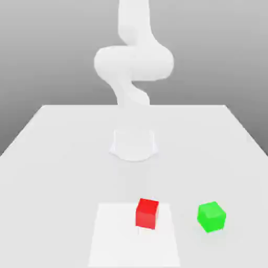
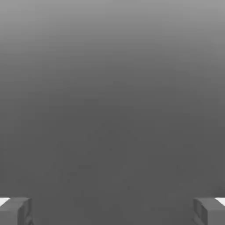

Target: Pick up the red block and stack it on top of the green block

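The red block (image 1: 147, 213) rests on the white table (image 1: 63, 157) near its front edge, on a paler square patch. To the exterior view's right of it, a small gap away, sits the green block (image 1: 211, 216), turned slightly. In the hand view my gripper (image 2: 112, 212) is open, its two grey fingertips (image 2: 16, 211) standing wide apart with nothing between them, against a plain grey background. The white arm (image 1: 133, 63) rises from the table's middle and bends upward, well behind both blocks.
The arm's round base (image 1: 134, 144) stands at the table's centre. The paler square patch (image 1: 120, 241) reaches to the front edge. The table's side edges slant outward toward the front.
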Tool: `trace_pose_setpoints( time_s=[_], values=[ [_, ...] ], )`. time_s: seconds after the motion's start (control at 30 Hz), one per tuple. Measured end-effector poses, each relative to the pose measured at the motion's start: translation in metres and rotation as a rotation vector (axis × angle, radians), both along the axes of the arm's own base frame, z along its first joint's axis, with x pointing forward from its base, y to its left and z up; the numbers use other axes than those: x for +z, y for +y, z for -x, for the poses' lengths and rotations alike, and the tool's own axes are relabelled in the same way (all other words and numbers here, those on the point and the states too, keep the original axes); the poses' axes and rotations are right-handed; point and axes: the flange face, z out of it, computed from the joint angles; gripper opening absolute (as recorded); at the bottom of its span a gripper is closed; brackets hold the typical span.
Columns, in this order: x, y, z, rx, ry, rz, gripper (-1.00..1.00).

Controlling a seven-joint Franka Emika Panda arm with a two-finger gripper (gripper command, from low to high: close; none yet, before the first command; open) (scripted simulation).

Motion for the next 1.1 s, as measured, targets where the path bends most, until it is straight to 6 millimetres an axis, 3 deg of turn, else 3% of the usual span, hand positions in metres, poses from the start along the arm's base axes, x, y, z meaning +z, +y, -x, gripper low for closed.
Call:
trace_pose_setpoints(
  time_s=[0.2,0.4,0.6,0.8,1.03,1.07,1.1],
  values=[
    [-0.115,0.008,-0.048,0.243,0.169,0.151,0.00],
    [-0.230,0.019,-0.063,0.503,0.323,0.275,0.00],
    [-0.340,0.029,-0.047,0.783,0.468,0.372,0.00],
    [-0.437,0.034,-0.005,1.081,0.599,0.441,0.00],
    [-0.509,0.033,0.006,1.148,0.627,0.452,0.00],
    [-0.518,0.033,0.007,1.148,0.627,0.452,-1.00],
    [-0.518,0.033,0.007,1.148,0.627,0.452,-1.00]
  ],
)
